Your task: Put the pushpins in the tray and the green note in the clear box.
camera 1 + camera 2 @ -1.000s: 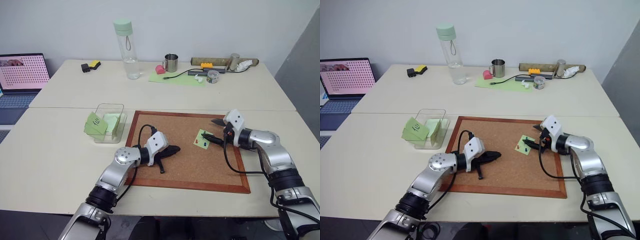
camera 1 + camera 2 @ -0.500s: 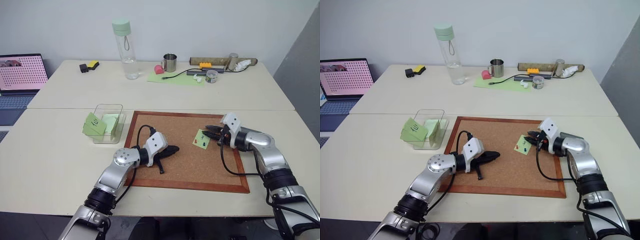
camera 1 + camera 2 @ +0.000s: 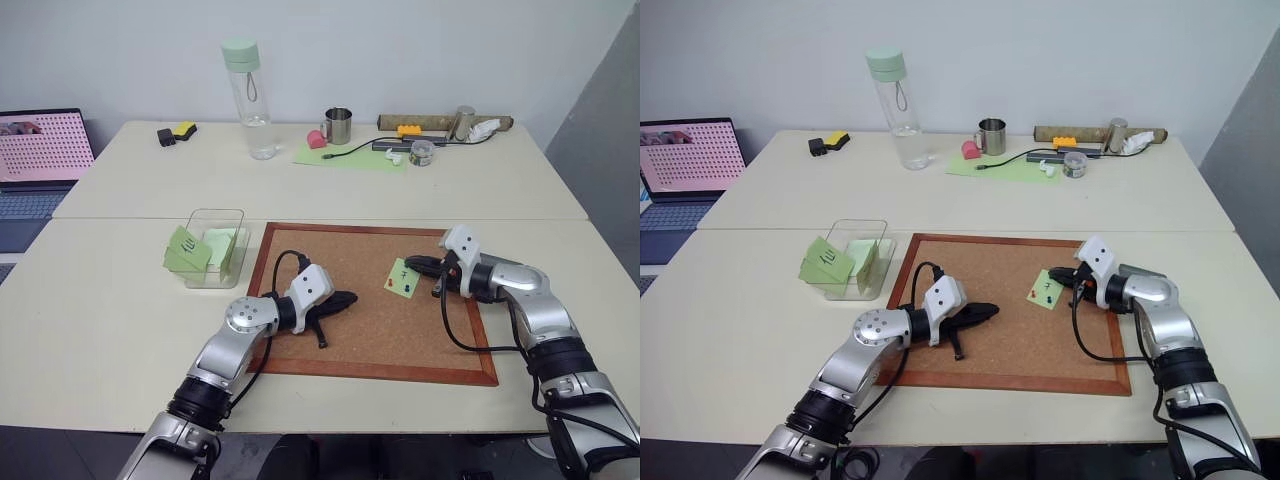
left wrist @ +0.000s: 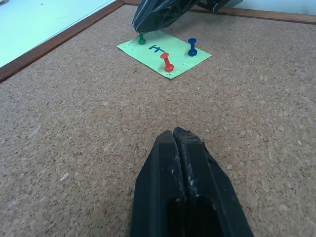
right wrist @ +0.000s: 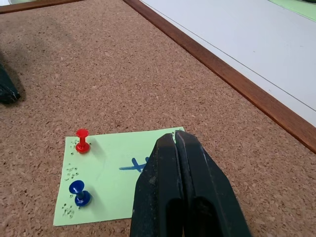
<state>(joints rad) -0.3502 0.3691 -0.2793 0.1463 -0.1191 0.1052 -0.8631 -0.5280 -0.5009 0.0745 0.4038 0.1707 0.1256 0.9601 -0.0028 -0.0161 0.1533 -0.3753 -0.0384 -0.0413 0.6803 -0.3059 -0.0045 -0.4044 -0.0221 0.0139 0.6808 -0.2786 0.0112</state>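
The green note [image 3: 403, 278] lies pinned on the corkboard [image 3: 385, 371], right of centre. Three pushpins stand in it: green [image 4: 141, 38], red [image 4: 168, 62] and blue [image 4: 192, 47]. My right gripper [image 3: 411, 264] reaches over the note's far corner, its tips shut on the top of the green pushpin. In the right wrist view its fingers [image 5: 163, 187] hide that pin. My left gripper [image 3: 350, 298] hovers shut and empty over the cork, left of the note. The clear box [image 3: 240, 262] stands left of the board with other green notes in it. The tray is out of view.
The corkboard's wooden frame [image 3: 258, 275] runs beside the box. On the far table stand a water bottle [image 3: 247, 98], a metal mug [image 3: 341, 125], a pale-green mat [image 3: 350, 156] and small clutter. A laptop [image 3: 40, 150] sits at the far left.
The right gripper's fingers, open a second ago, have closed at the note's far corner over the green pushpin. The left gripper has stayed put.
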